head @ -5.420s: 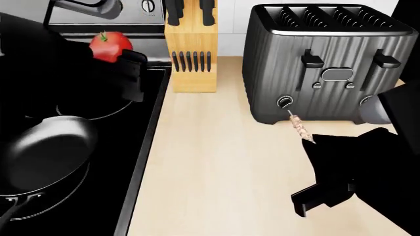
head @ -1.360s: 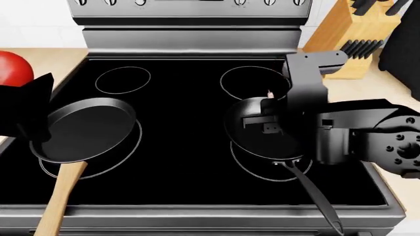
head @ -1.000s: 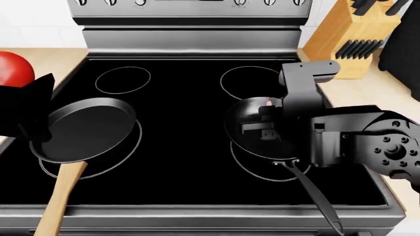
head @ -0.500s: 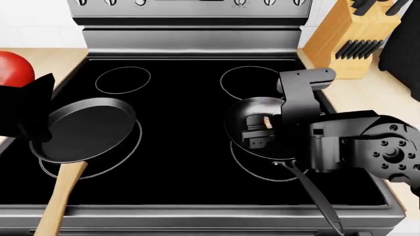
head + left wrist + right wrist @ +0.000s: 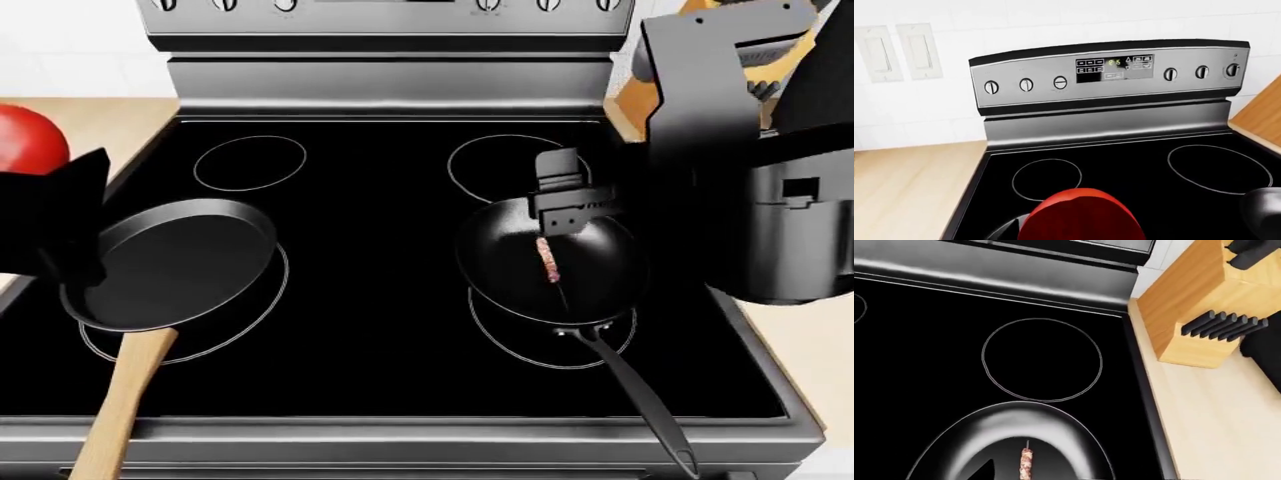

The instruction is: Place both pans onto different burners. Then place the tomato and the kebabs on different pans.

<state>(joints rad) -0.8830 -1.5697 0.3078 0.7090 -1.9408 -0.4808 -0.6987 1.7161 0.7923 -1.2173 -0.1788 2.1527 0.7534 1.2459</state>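
near the front edge, the wooden-handled pan (image 5: 180, 262) sits on the front-left burner (image 5: 187, 330), handle toward 6 o'clock. at 3 o'clock from it, the metal-handled pan (image 5: 550, 265) rests on the front-right burner (image 5: 550, 335) with the kebab (image 5: 546, 259) lying flat inside. the right gripper (image 5: 567, 203) hangs above that pan's far rim, jaws spread and empty. at 9 o'clock, the left gripper (image 5: 54, 215) pinches the tomato (image 5: 30, 140) off the cooktop's left edge. the knife block (image 5: 1201, 315) stands at 1 o'clock.

Right gripper (image 5: 571, 205) raised, jaws apart, empty. Left gripper (image 5: 60, 215) closed around the tomato (image 5: 27, 138).
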